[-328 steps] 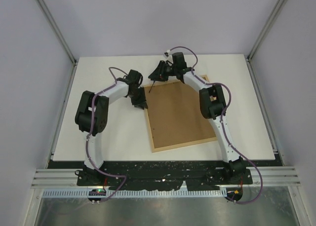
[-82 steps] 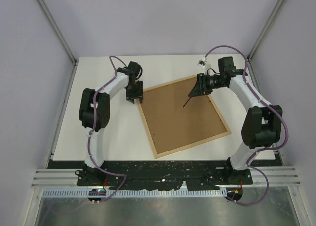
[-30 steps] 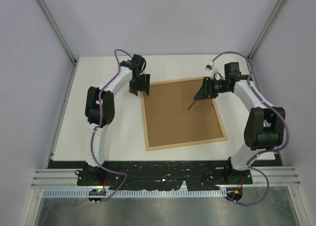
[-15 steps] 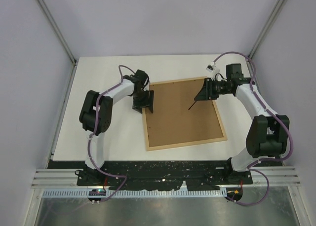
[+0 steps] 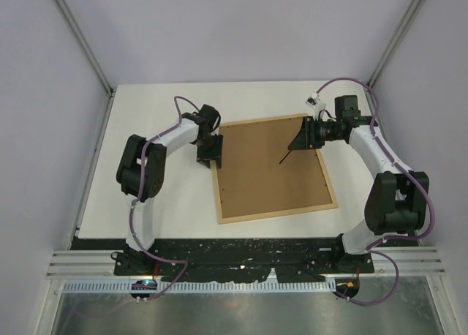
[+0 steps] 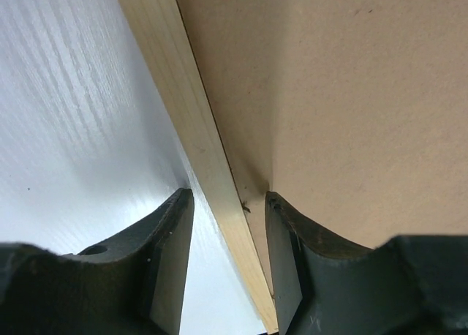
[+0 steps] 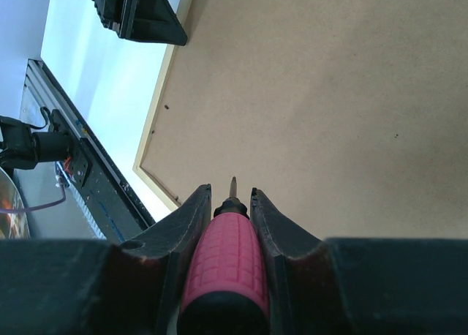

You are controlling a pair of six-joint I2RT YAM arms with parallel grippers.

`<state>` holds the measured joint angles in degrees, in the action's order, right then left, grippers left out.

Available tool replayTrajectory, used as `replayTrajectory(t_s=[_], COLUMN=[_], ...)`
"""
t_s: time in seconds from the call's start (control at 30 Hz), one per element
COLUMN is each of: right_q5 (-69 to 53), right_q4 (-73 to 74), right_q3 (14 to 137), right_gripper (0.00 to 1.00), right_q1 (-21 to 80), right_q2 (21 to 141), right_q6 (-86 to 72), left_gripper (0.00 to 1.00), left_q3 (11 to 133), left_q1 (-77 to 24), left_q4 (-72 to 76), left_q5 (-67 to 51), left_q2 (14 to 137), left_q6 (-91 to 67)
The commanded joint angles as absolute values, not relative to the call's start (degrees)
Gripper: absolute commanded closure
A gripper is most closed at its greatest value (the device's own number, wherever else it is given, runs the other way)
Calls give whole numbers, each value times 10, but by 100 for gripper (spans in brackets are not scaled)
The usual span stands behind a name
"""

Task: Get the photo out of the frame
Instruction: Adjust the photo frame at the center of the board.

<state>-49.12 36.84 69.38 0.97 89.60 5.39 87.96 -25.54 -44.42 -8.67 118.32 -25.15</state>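
Frame (image 5: 274, 213) face-down (brown back (image 5: 267, 170) up); left pincer (image 6: 227, 203) open astride its edge, right pincer (image 7: 230, 192) grips screwdriver (image 7: 223, 265).

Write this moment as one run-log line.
light wooden picture frame: lying back-up | left gripper: open, astride its left strip | right gripper: shut on red-handled screwdriver above brown fibreboard back | photo: not visible

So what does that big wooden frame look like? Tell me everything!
The frame is a big rectangle lying flat on the white table, back side up. Its back is plain brown board, edged by thin pale wood strips. It sits slightly turned, not square to the table. The left hand straddles its left strip, one finger each side, not quite touching. The right hand holds a red-handled screwdriver over the back. No photo shows.
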Motion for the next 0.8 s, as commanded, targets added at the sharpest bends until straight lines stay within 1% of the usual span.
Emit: replayTrajectory(t_s=[0.0, 0.17, 0.5, 0.57, 0.63, 0.77], right_q5=[-499, -497, -503, -503, -503, -504], right_q4=[347, 345, 341, 342, 341, 341], right_q3=[694, 692, 690, 690, 689, 690], right_gripper=[92, 92, 92, 92, 92, 92], right_q1=[11, 10, 11, 11, 10, 11], right_q2=[874, 871, 870, 868, 868, 873], right_q6=[46, 45, 41, 42, 43, 43], left_gripper=[53, 58, 68, 73, 80, 92], left_q3=[860, 848, 875, 877, 875, 860], left_q1=[-257, -258, -258, -258, -258, -258], left_q4=[-427, -422, -430, -431, -431, -422], left_q5=[-73, -72, -85, -86, -85, -85], left_q2=[1136, 1129, 1162, 1165, 1161, 1141], left_q6=[-259, -263, -265, -266, -266, -264])
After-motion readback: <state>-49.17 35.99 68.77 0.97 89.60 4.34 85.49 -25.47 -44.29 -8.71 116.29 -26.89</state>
